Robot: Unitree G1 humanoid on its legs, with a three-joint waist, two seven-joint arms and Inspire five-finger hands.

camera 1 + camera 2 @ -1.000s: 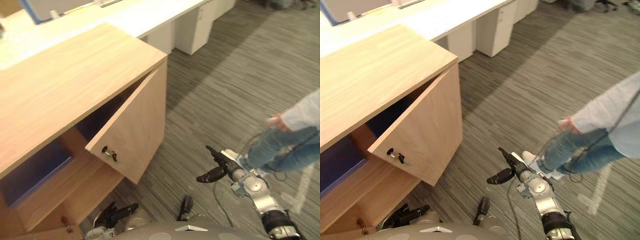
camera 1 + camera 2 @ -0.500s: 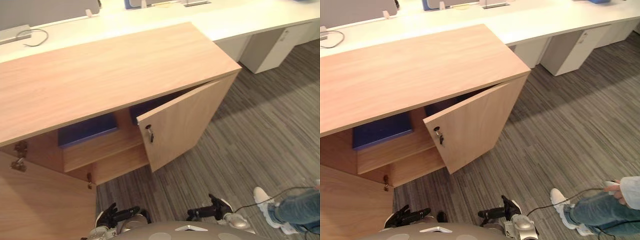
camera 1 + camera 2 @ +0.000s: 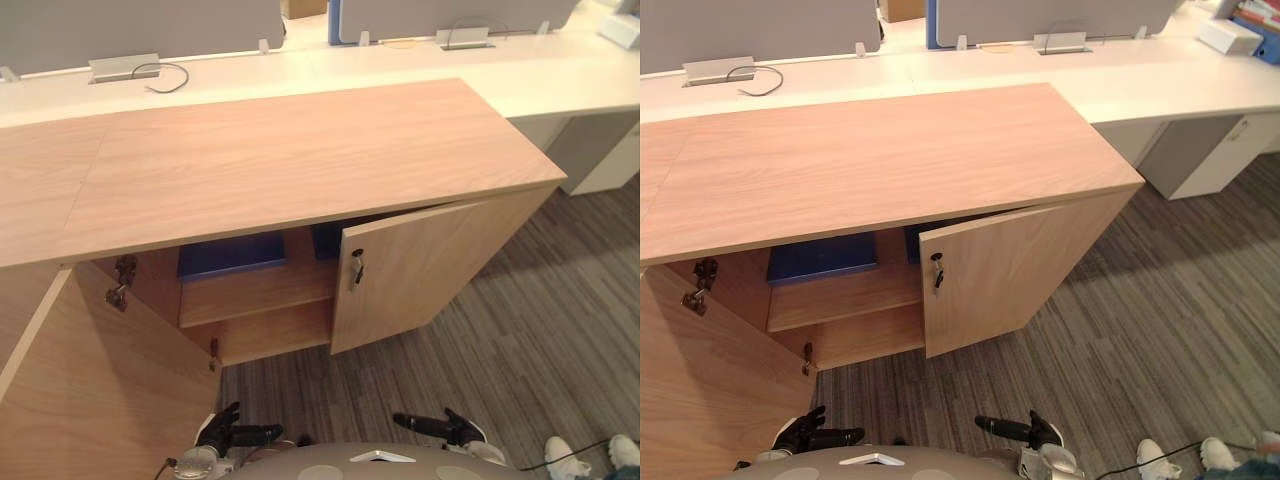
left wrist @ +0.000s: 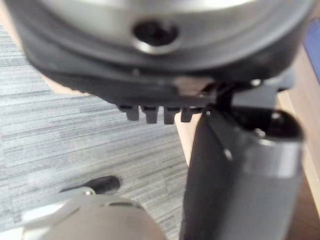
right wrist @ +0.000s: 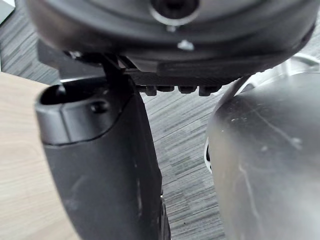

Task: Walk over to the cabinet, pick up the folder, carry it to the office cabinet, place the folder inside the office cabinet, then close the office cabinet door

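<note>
Folder (image 3: pixel 232 255), blue, lies flat on the upper shelf of the cabinet (image 3: pixel 280 160) in the left eye view. The left door (image 3: pixel 90 400) gapes wide; the right door (image 3: pixel 420 265) stands ajar, with a key (image 3: pixel 356 268) in its lock. Right eye view: left hand (image 3: pixel 802 437) and right hand (image 3: pixel 1040 433) hang low over the carpet (image 3: pixel 1160 330), fingers loosely straight, empty. Left wrist view: the thumb (image 4: pixel 235 175) touches nothing. Right wrist view: likewise.
</note>
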